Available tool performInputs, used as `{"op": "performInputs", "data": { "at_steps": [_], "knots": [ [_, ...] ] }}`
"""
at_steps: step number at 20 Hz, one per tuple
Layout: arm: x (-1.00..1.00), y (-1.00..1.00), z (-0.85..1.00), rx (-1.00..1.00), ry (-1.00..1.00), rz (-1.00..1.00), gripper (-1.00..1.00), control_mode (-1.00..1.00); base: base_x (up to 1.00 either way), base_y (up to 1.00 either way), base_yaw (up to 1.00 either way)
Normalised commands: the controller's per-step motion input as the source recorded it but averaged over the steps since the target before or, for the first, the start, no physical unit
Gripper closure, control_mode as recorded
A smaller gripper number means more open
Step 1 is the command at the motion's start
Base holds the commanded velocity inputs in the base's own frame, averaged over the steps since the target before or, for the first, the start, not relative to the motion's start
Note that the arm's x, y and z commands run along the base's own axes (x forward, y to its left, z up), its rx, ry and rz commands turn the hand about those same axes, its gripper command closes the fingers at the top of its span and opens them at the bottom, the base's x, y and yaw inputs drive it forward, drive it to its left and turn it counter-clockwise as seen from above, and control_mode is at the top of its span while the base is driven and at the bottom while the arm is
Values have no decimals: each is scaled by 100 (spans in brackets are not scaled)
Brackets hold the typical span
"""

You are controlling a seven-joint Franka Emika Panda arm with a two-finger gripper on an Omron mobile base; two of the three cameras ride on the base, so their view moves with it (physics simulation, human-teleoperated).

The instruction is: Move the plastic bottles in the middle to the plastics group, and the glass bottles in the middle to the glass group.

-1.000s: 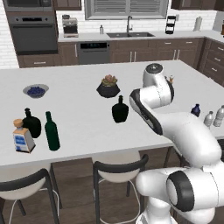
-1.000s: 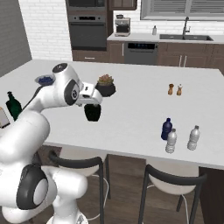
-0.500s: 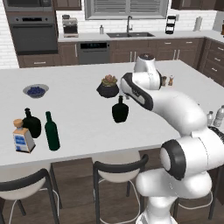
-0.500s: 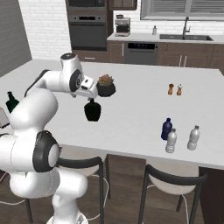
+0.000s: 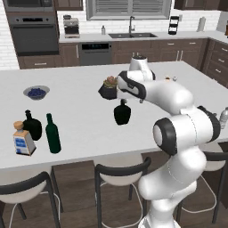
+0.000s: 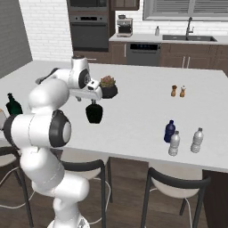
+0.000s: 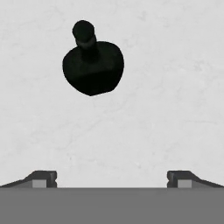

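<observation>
While the white arm's two-finger gripper [image 7: 112, 177] hangs above the white kitchen counter [image 5: 80, 104] with its fingers spread wide and holding nothing, the squat round black flask [image 5: 122, 112] stands upright in the middle of the counter, apart from it. Near the counter's left front corner stand the tall dark green glass bottle [image 5: 52, 134], another round black flask [image 5: 31, 126] and the square clear cork-stoppered bottle [image 5: 22, 138].

The counter [image 5: 84, 116] looks like pale, matt stone with faint grey veining. The squat black flask [image 7: 92, 65] is smooth, opaque and nearly without sheen. The green bottle [image 5: 52, 134] is dark, glossy glass. The arm's shell [image 6: 49, 95] is smooth white plastic with dark joints. The cabinets [image 5: 147, 51] are brown wood
</observation>
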Motion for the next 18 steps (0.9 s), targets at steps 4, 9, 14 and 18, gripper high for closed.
{"op": "performInputs", "data": {
  "at_steps": [4,9,14,18],
  "knots": [
    [52,19,-29,0,2,3,-100,-100,0,0,0],
    [41,18,-21,0,0,2,-100,-100,0,0,0],
    [53,2,-14,0,0,2,-100,-100,0,0,0],
    [46,0,-13,0,0,3,-100,-100,0,0,0]
  ]
}}
